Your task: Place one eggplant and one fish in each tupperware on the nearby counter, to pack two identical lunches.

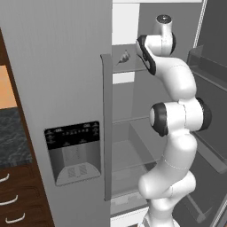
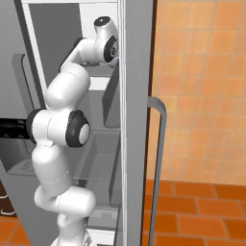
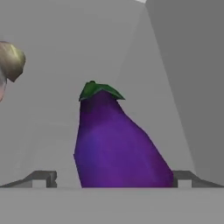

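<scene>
Reaching into the open grey refrigerator; my claw is spread to its widest, the two dark fingertips standing one to each side of the glossy purple oval eggplant with its green cap, nothing pinched yet. From the hand view, left to right: at the left edge sits a partly seen tan-and-silver rounded object, too cropped to identify, possibly part of a fish; centre, the eggplant on the pale fridge shelf, leaning with its cap up and away from me; right, the bare grey side wall. Risks, as I judge them: the eggplant is tapered and slick, so if I close near the narrow cap end it could squirt out or roll toward the back; its wide base nearly fills the gap between my tips, so a small sideways error would make one tip nudge it instead of straddling it. My elbow is folded close to the door edge in the right base view, so a careless withdrawal could clip the door. Count: one eggplant in the hand view; one small silvery-grey pointed fish on an upper shelf in the left base view; a strip of dark marbled stone counter at far left of that view.
</scene>
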Available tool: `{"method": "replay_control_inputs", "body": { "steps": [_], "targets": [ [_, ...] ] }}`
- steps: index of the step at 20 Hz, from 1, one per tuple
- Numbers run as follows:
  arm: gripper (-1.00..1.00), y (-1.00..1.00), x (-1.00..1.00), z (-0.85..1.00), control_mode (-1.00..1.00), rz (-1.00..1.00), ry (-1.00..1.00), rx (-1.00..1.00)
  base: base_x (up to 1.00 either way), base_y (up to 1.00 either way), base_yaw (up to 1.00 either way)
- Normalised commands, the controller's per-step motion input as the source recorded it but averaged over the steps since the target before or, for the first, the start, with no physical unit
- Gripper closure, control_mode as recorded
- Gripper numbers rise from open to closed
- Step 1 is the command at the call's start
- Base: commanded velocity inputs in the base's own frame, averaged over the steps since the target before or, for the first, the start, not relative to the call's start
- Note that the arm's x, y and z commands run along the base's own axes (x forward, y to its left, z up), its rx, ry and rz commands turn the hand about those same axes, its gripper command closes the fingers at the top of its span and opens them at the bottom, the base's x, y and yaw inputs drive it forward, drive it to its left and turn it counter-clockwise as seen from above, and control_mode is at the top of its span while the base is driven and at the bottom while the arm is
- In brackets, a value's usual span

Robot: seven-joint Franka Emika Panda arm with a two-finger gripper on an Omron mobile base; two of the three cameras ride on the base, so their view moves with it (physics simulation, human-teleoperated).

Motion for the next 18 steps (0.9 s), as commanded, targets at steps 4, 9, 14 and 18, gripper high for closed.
{"method": "replay_control_inputs", "body": {
  "steps": [4, 9, 14, 18],
  "targets": [
    [-1.0, 0.0, 0.0, -0.26, -1.0, 0.03, 0.0, -0.04, 0.0, 0.0, 0.0],
    [-1.0, 0.02, 0.02, 0.0, -1.0, 0.03, 0.0, 0.0, 0.0, 0.0, 0.0],
    [-1.0, 0.2, 0.25, 0.0, -1.0, 0.05, 0.0, -0.01, 0.0, 0.0, 0.0],
    [1.0, 0.16, 0.11, 0.0, -1.0, 0.02, 0.0, -0.01, 0.0, 0.0, 0.0]
  ]
}}
